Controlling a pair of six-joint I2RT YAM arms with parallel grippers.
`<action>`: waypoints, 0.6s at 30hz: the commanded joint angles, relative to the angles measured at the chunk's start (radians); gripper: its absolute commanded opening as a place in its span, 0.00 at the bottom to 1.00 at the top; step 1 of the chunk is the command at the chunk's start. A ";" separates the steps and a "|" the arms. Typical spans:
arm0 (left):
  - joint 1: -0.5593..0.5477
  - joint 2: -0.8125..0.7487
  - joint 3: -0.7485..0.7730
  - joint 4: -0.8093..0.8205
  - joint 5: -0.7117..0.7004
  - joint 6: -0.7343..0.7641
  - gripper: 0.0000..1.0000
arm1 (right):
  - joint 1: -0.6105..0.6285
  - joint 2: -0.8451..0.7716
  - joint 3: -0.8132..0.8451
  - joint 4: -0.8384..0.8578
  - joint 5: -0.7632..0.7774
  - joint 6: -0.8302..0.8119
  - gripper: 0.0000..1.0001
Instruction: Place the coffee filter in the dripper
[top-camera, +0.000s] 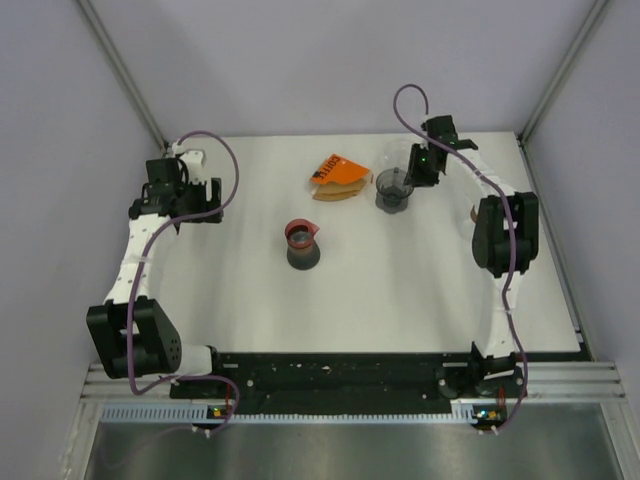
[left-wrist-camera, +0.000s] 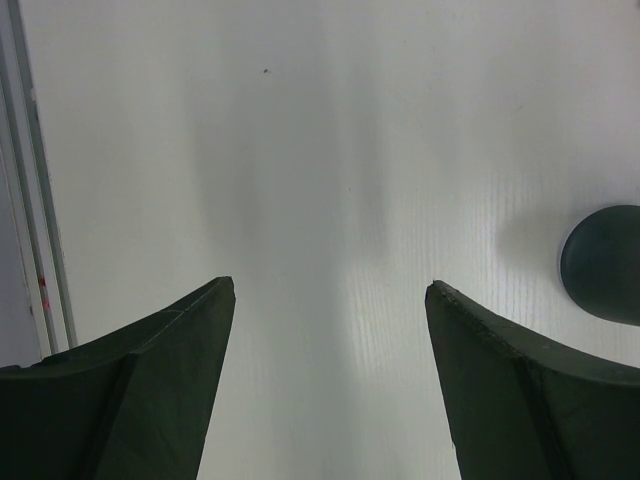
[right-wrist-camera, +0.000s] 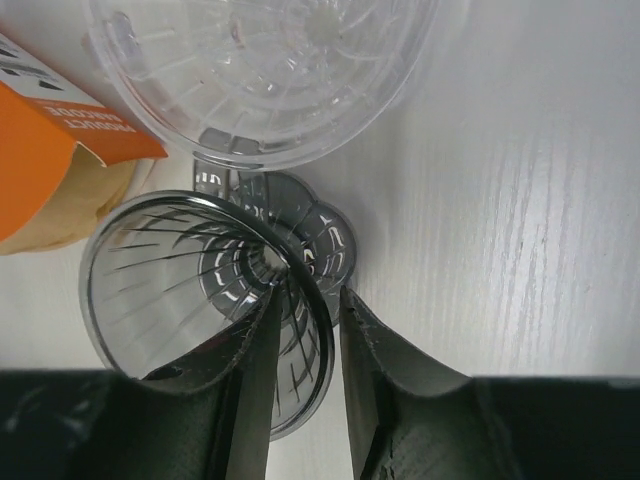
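A smoky grey dripper (top-camera: 394, 190) stands at the back right of the table; it also shows in the right wrist view (right-wrist-camera: 190, 290). My right gripper (top-camera: 418, 172) (right-wrist-camera: 310, 298) is closing on its rim, one finger inside the cone and one outside. An orange pack of coffee filters (top-camera: 338, 176) lies just left of the dripper, with beige filters (right-wrist-camera: 70, 210) showing at its open end. My left gripper (top-camera: 212, 190) (left-wrist-camera: 330, 285) is open and empty over bare table at the far left.
A clear plastic dripper (right-wrist-camera: 270, 70) sits just beyond the grey one. A dark carafe with a red rim (top-camera: 302, 245) stands mid-table; its dark edge shows in the left wrist view (left-wrist-camera: 605, 262). Frame rails run along the table's side edges.
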 joint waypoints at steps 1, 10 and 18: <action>0.004 -0.037 -0.010 0.017 -0.005 0.017 0.83 | -0.009 0.039 0.025 -0.006 -0.046 0.006 0.30; 0.004 -0.039 -0.004 0.002 0.045 0.022 0.83 | -0.011 0.005 0.019 -0.016 -0.135 -0.084 0.00; 0.004 -0.043 0.106 -0.164 0.369 0.143 0.81 | 0.000 -0.223 0.026 -0.074 -0.414 -0.302 0.00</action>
